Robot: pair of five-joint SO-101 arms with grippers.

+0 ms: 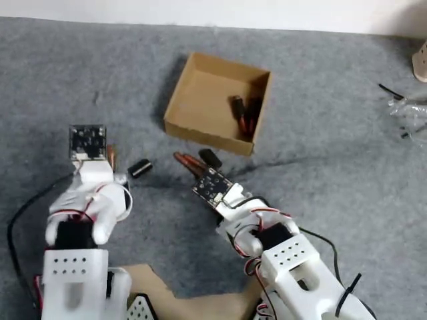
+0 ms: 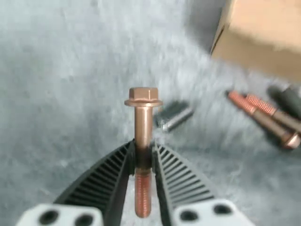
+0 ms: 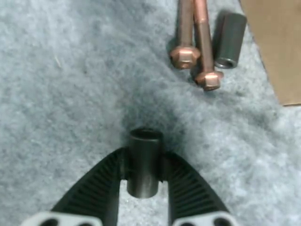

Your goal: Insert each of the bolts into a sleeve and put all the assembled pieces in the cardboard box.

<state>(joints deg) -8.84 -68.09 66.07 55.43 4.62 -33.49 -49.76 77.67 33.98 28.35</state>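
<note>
The right gripper is clamping a dark sleeve between its ribbed black fingers, well apart from the cardboard box. The sleeve's open end is pointing away from the wrist. A second sleeve is lying on the grey carpet just beside the cardboard box. A copper bolt is lying alongside that second sleeve, on its side away from the box. Another copper bolt is lying against the first, farther again from the box. Both bolts are running roughly parallel to the box's edge.
</note>
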